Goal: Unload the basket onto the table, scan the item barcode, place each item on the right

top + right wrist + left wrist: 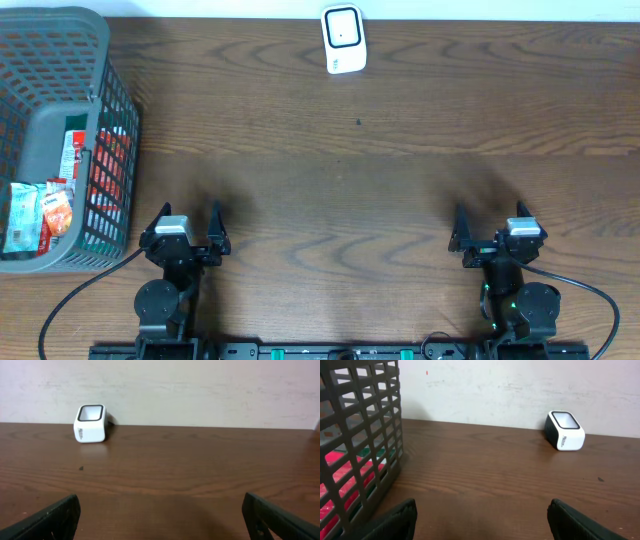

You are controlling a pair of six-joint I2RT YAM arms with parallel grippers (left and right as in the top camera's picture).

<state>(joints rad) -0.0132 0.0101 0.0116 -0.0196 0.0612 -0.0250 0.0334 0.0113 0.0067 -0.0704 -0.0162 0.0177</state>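
A white barcode scanner [343, 39] with a dark window stands at the table's far edge; it shows too in the left wrist view [565, 430] and the right wrist view [90, 423]. Packaged items [40, 215], red, green and white, lie inside the grey basket [115, 110] at the far left; red packaging shows through the mesh [355, 450]. My left gripper [185, 226] rests open at the near left, just right of the basket, nothing between its fingers [400, 520]. My right gripper [494, 226] is open and empty at the near right, fingers [55, 517] wide apart.
The wooden table [340, 170] runs between the grippers and the scanner, with a small dark speck [359, 123] on it. A pale wall [200, 390] stands behind the far edge. Cables [85, 290] trail from both grippers.
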